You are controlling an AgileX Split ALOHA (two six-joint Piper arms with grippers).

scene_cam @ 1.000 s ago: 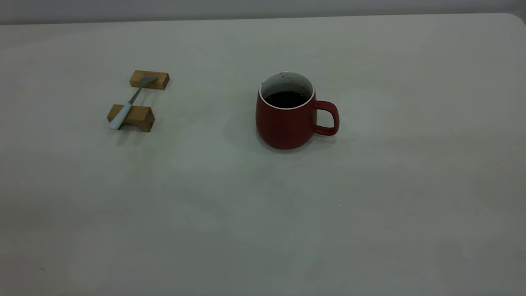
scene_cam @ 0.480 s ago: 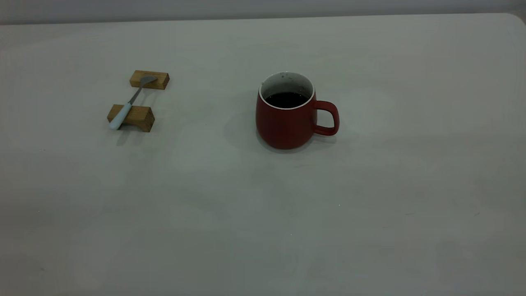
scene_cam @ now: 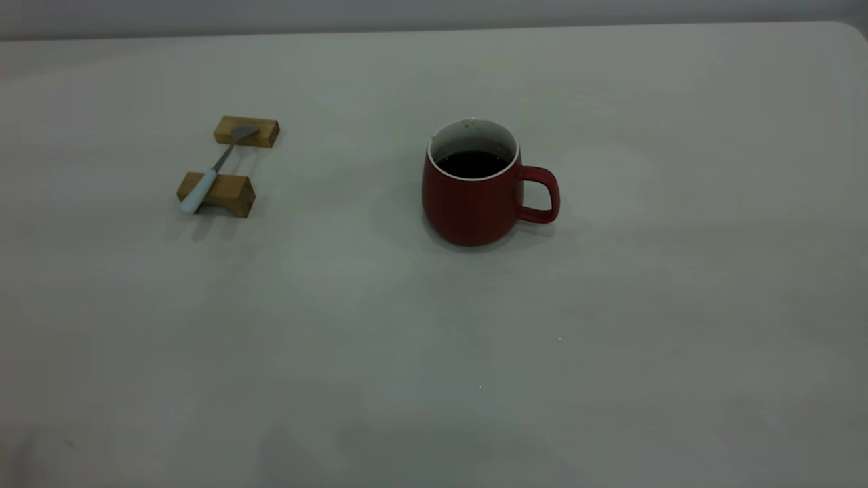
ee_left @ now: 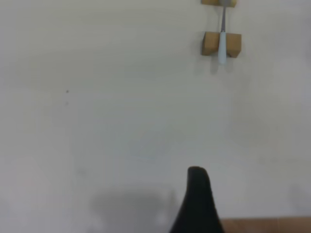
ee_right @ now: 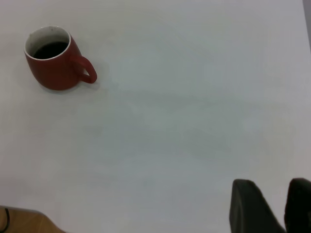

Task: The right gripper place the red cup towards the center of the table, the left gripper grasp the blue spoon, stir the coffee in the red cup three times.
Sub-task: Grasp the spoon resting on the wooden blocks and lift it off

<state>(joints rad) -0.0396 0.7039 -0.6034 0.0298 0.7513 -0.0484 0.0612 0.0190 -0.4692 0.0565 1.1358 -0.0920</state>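
The off-white table (scene_cam: 610,325) has a rounded far corner at the exterior view's right. Directly on it stand the red cup (scene_cam: 472,203), upright with its handle pointing right, and well to its left two tan wooden blocks (scene_cam: 220,193), set one behind the other, slightly apart.

The exterior camera looks down across the table (scene_cam: 610,352); both wrist cameras hang high above it, the right sharing the cup with that view, the left the spoon and both blocks.
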